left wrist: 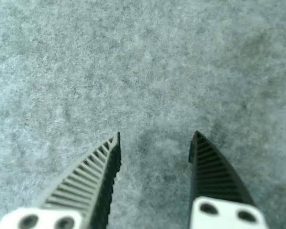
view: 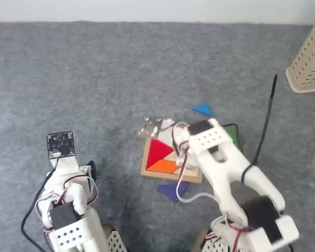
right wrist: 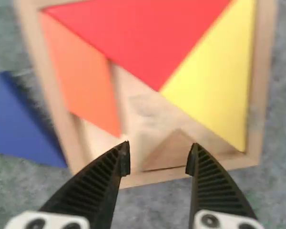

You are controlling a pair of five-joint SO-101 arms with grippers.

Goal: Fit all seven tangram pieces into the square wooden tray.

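**High view, tray:** The square wooden tray [view: 168, 176] lay mid-table on the grey carpet [view: 94, 79]. It held a large red triangle [view: 158, 150] and an orange piece [view: 164, 166].

**High view, loose pieces:** A dark blue triangle [view: 173, 190] lay just beside the tray's near rim. A light blue triangle [view: 202, 109] sat beyond its far side, and a green piece [view: 232, 132] lay to the right, partly behind the right arm [view: 220, 157].

**High view, left arm:** The left arm [view: 68, 210] stood near and well to the left of the tray.

**Left wrist view:** The left gripper [left wrist: 157, 135] hung over bare carpet, fingers spread and empty.

**Right wrist view:** The right gripper [right wrist: 158, 147] hovered above the tray's near edge, fingers spread and gripping nothing. The red, orange and yellow triangle [right wrist: 219, 81] pieces sat inside, with bare wood showing between them on the near side.

**Step in hand:** Probably fetching the next piece for that gap. It would pay to grip the piece by its straight edges, turn it to match the opening, lower it flat and avoid nudging the seated pieces.
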